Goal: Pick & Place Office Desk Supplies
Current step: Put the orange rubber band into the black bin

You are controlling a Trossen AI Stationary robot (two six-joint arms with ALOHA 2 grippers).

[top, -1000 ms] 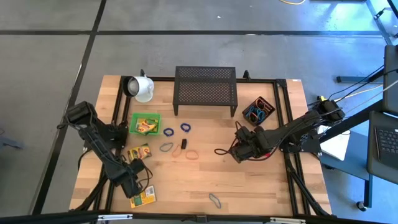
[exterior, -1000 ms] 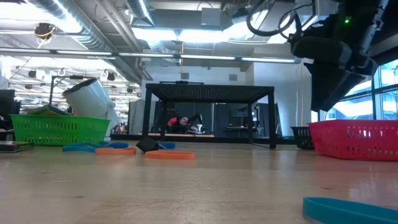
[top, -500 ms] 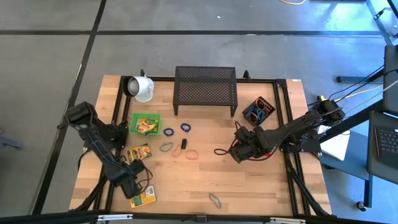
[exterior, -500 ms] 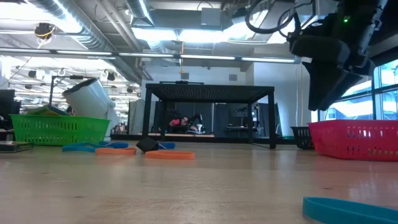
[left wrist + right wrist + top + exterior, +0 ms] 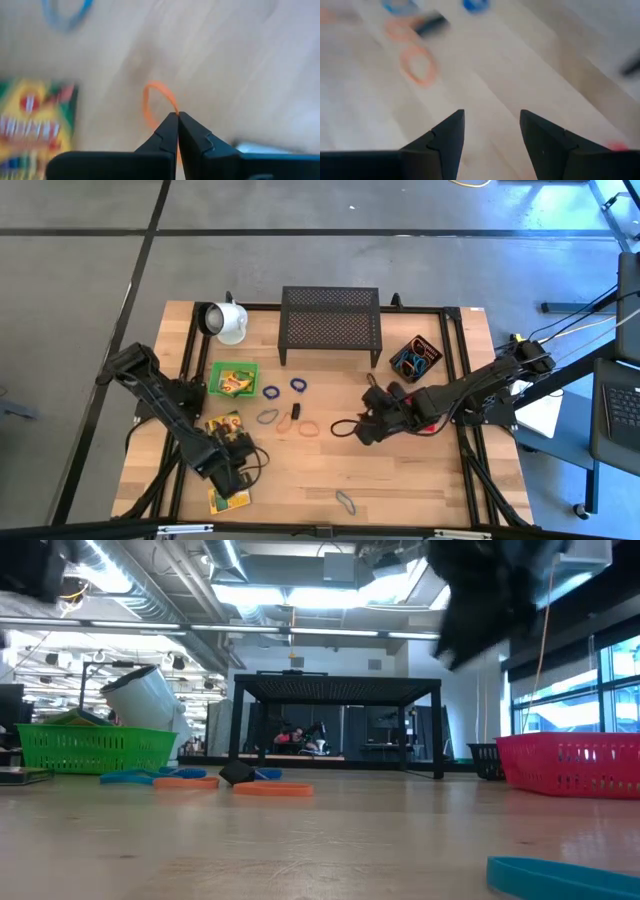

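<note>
high: straight down over the whole counter (image 5: 400,470)
low: counter height, level, facing the rack (image 5: 335,725)
wrists: close above the wood
shared: orange band (image 5: 159,102), in high and left wrist

Bare wooden worktop (image 5: 420,480) lies wide open along the front right. At the back, the big black mesh rack (image 5: 330,325) and white mug (image 5: 228,322) block the way.

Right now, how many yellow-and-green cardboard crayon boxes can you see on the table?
3 crayon boxes: one inside the green basket, one just in front of that basket, one near the table's front edge. The left arm may hide more.
</note>
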